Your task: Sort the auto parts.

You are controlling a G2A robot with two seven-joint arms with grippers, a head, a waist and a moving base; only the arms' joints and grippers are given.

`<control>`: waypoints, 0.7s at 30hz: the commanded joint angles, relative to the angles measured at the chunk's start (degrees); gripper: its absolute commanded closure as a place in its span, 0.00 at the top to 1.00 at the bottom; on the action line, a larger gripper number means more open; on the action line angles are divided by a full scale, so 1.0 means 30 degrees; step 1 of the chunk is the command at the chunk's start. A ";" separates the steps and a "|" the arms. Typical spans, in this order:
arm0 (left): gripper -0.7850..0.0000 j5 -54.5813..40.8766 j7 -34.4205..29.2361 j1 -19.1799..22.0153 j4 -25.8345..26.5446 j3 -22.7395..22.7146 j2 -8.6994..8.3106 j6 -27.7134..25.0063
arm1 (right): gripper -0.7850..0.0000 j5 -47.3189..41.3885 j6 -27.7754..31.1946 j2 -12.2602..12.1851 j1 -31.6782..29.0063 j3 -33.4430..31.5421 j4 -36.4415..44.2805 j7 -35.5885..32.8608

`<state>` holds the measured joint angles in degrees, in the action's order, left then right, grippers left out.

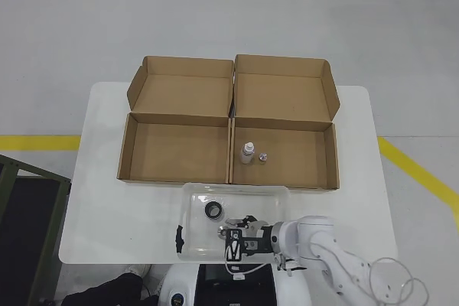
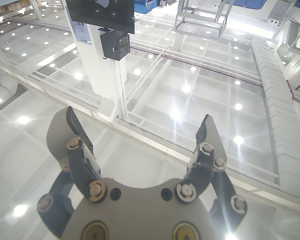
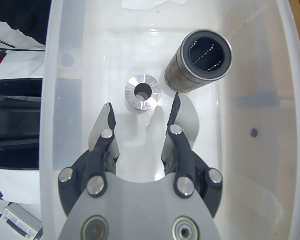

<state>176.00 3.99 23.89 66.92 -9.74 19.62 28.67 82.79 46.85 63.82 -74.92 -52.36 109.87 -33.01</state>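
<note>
My right gripper [image 3: 143, 114]: fingers spread, nothing held, down inside the clear bin [image 1: 268, 205] at the 6 o'clock edge of the table [image 1: 99, 218]. The aluminium ring [image 3: 143, 92] lies flat on the bin floor just ahead of my fingertips, in line with the gap between them, not gripped yet. The linear bearing [image 3: 198, 59] is just beside the ring and apart from it; from above it sits toward the bin's 10 o'clock corner. One fingertip is close to the bearing's base, and I can't tell if it touches.

My left gripper [image 2: 138, 126]: also spread, nothing in it, aimed upward and away from the work.

Progress: two open cardboard boxes sit on the 12 o'clock side of the table. The 1 o'clock box [image 1: 306, 161] already holds a white bottle-shaped part [image 1: 248, 152] and a tiny metal piece [image 1: 264, 157], side by side near its 9 o'clock wall. The ring and bearing are the only parts I see in the bin. So roughly half done: two sorted, two to go. The step in hand looks like picking up the ring. I can't tell whether ring or bearing belongs in the 11 o'clock box [image 1: 176, 153].
</note>
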 commanded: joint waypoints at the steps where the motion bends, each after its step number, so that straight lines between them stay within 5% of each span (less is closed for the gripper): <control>1: 1.00 0.0000 0.0000 0.0000 0.0000 0.0000 0.0000 0.0000 | 0.50 -0.0039 -0.0032 0.0032 0.0131 0.0174 -0.0118 0.0077; 13: 1.00 0.0000 0.0000 0.0000 0.0000 0.0000 0.0000 0.0000 | 0.46 0.0012 -0.0426 0.0286 0.1119 0.1292 -0.0942 0.0467; 21: 1.00 0.0000 0.0000 0.0000 0.0000 0.0000 0.0000 0.0000 | 0.35 0.0348 -0.0760 0.0324 0.1323 0.1551 -0.1129 0.0429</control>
<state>176.00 3.99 23.89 66.92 -9.74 19.62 28.67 83.84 44.59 64.80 -70.95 -47.70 106.49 -31.75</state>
